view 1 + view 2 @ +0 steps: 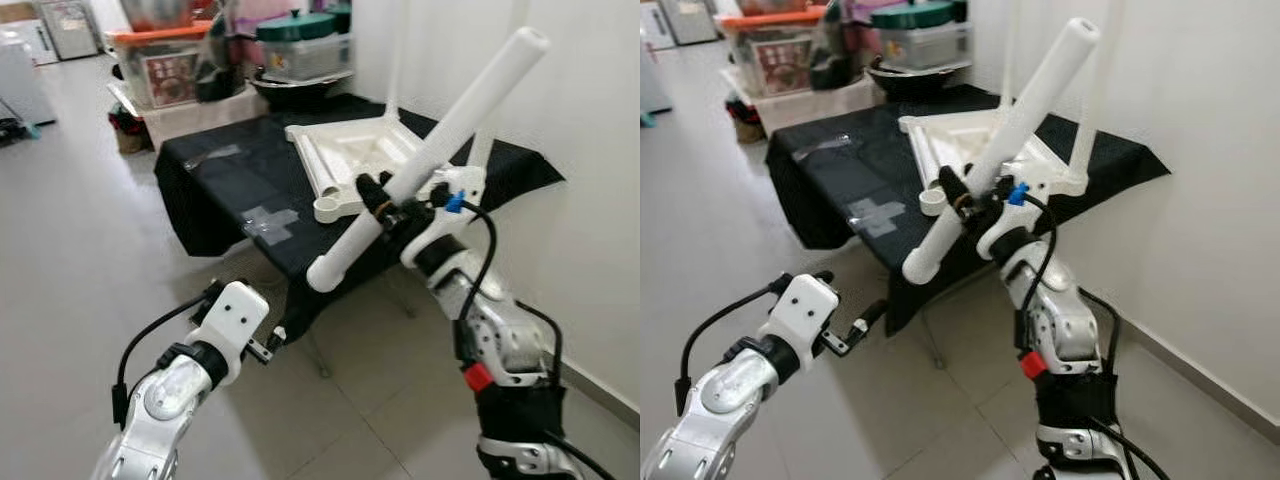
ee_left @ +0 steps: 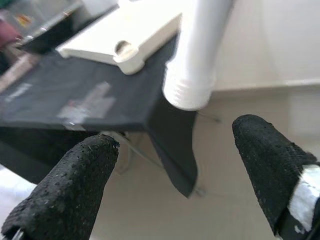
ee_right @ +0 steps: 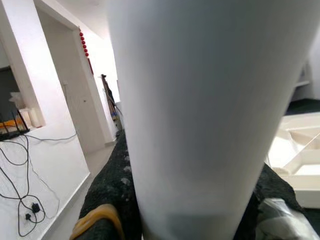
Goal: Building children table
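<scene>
White tubular table leg [image 1: 430, 155], plain and cylindrical, held aloft at a steep tilt: its rounded upper end points up toward the wall, its lower end, ringed with fine screw threads, hangs off the near edge of the black-draped table [image 1: 230, 190]. The right claw [image 1: 385, 203] grips it about a third of the way up from the threaded end. Inverted white plastic tabletop [image 1: 345, 150], ribbed on its underside, lying flat on the table near the wall. Its near corner carries an open round socket [image 1: 327, 208], unfilled. Two legs already stand upright from the corners on its wall side.
</scene>
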`<state>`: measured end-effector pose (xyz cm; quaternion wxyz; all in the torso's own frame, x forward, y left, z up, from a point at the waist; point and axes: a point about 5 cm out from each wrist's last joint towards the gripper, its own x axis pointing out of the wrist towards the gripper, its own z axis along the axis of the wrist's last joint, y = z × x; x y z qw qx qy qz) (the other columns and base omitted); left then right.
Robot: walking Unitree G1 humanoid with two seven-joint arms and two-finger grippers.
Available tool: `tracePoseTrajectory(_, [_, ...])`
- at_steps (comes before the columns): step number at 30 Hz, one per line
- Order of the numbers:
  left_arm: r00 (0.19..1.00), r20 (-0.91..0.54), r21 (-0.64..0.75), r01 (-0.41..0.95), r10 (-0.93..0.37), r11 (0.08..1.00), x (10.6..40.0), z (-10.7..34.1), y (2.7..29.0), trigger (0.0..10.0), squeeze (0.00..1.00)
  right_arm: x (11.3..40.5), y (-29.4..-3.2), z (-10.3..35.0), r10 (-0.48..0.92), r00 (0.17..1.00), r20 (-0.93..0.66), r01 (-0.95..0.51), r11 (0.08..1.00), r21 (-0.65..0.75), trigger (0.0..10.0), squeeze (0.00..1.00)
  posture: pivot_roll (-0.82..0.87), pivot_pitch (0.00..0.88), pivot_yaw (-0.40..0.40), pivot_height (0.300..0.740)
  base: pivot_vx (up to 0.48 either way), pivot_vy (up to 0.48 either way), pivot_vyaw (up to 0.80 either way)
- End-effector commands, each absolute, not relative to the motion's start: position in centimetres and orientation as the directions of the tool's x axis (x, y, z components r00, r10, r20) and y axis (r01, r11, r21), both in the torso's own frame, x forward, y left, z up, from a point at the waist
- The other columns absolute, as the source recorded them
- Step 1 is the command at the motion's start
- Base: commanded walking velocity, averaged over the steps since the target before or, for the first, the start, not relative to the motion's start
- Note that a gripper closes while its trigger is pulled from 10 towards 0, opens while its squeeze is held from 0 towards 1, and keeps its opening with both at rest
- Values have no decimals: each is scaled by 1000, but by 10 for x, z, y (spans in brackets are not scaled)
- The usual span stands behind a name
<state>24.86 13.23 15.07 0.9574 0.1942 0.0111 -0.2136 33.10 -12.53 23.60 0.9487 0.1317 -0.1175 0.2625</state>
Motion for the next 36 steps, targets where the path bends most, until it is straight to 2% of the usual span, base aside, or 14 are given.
tracePoseTrajectory(1, [891, -143, 370, 451, -430, 812, 248, 142, 131, 10000, 0, 333, -123, 243, 478, 819, 317, -554, 804, 216, 10000, 0, 112, 0, -6, 740, 0, 0, 0])
tracePoseTrajectory(6, [857, -179, 413, 512, -484, 753, 250, 132, 124, 10000, 0, 332, -118, 250, 518, 787, 335, -605, 754, 257, 10000, 0, 102, 10, -2, 740, 0, 0, 0])
tracePoseTrajectory(13, [869, -154, 505, 479, -471, 718, 259, 135, 126, 10000, 0, 329, -114, 250, 574, 755, 316, -653, 702, 285, 10000, 0, 99, 36, -2, 740, 0, 0, 0])
tracePoseTrajectory(14, [878, -135, 508, 460, -460, 729, 260, 138, 128, 10000, 1000, 328, -114, 249, 581, 752, 310, -657, 699, 283, 10000, 0, 98, 42, -1, 740, 0, 0, 0])
tracePoseTrajectory(21, [883, -120, 544, 442, -454, 713, 265, 141, 128, 10000, 1000, 326, -113, 247, 602, 744, 289, -667, 686, 291, 10000, 0, 97, 51, -3, 740, 0, 0, 0])
tracePoseTrajectory(22, [884, -129, 537, 444, -450, 717, 266, 138, 128, 10000, 0, 326, -112, 246, 604, 744, 287, -668, 685, 292, 10000, 0, 95, 51, -2, 740, 0, 0, 0])
tracePoseTrajectory(27, [869, -185, 479, 488, -459, 730, 267, 123, 125, 10000, 0, 322, -108, 245, 620, 731, 284, -682, 660, 315, 10000, 0, 95, 52, -3, 740, 0, 0, 0])
tracePoseTrajectory(36, [881, -147, 482, 461, -450, 745, 278, 126, 123, 10000, 0, 314, -101, 248, 672, 681, 293, -731, 594, 336, 10000, 0, 88, 52, -3, 740, 0, 0, 0])
